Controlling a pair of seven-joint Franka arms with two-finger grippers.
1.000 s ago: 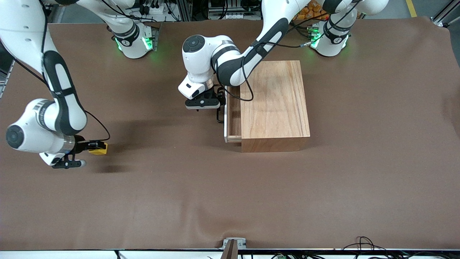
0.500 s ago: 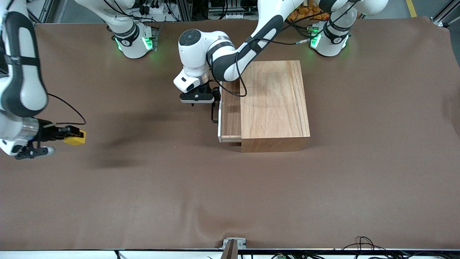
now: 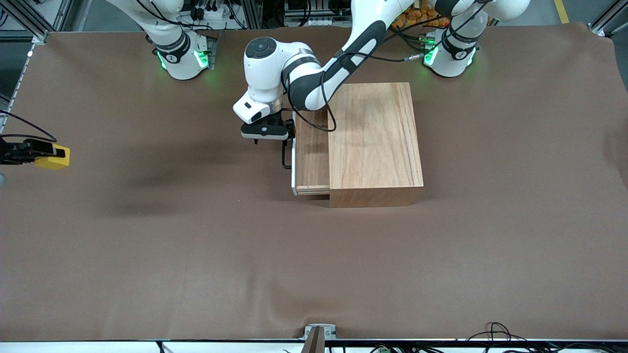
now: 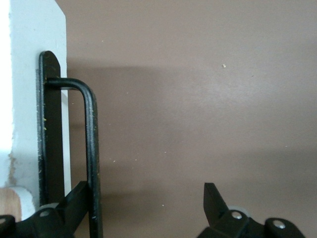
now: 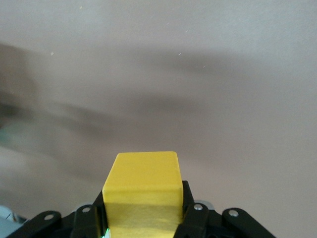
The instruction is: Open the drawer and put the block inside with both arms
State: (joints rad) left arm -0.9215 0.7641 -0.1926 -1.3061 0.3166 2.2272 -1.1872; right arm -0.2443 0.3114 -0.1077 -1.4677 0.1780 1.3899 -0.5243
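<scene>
The right pincer [image 3: 37, 153] gripped the yellow block [image 3: 51, 157] above the counter's [image 3: 196, 255] right-arm end. The left pincer [image 3: 280, 133] stood open around the part-open drawer's [image 3: 310, 152] handle [image 3: 285, 158].

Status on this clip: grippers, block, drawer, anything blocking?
Left gripper open, one finger inside the drawer handle. Right gripper shut on block, over table's right-arm end. Drawer partly open. Nothing blocking.

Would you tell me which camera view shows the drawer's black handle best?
The left wrist view: the handle stands at the left of the frame against the white front panel, with one finger of the open left gripper hooked inside it. The front view shows only a small black loop. The right wrist view shows just the yellow block.
</scene>
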